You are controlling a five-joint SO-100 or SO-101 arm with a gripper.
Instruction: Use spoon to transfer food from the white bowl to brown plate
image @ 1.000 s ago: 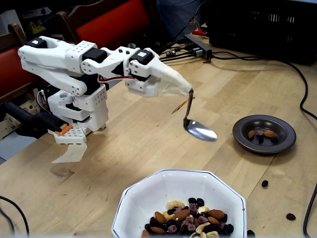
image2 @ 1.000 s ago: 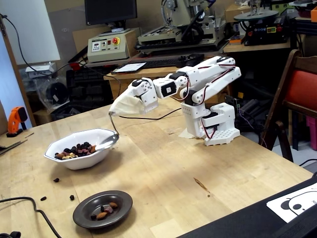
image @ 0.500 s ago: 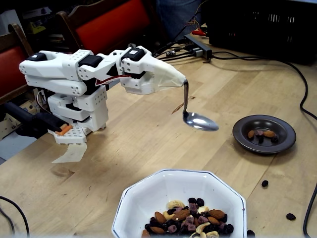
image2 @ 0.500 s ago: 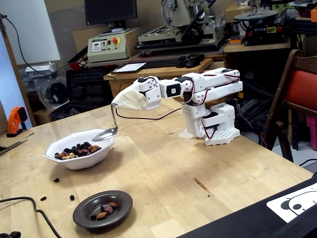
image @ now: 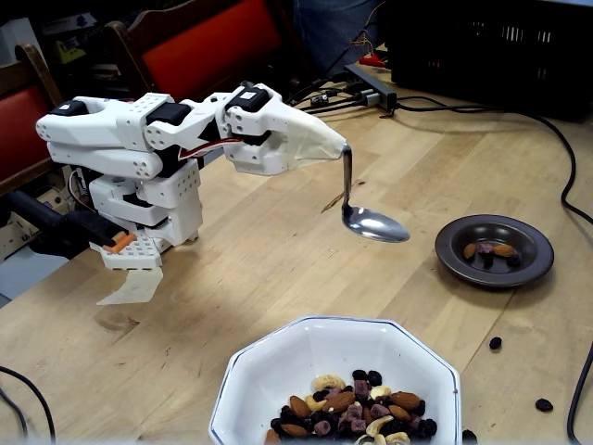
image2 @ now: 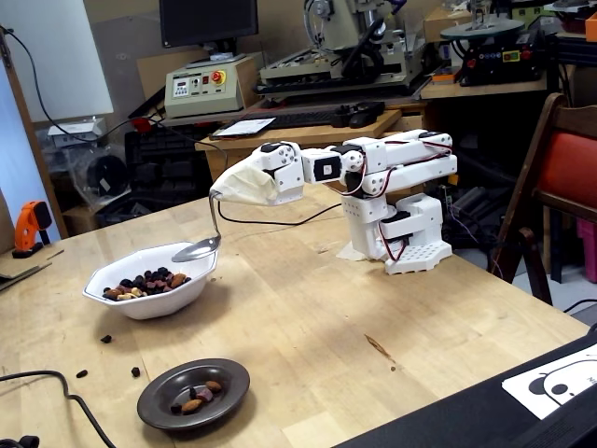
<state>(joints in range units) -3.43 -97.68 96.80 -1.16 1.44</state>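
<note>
Partway through. Few nuts already on plate point(image: 494, 248), most food point(image: 350, 411) left in bowl point(image: 278, 371). Spoon point(image: 374, 223) empty, raised above edge of bowl. Hand point(image: 341, 148) wrapped in white; grip hidden, cannot tell how far open. Strays beside plate.

One fixed view close, facing arm, other side-on, farther

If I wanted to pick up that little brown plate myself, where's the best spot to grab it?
Pinch the brown plate by its wide flat rim, coming from above on the side away from the white bowl. The rim is bare there, while the food sits in the shallow centre.
</note>
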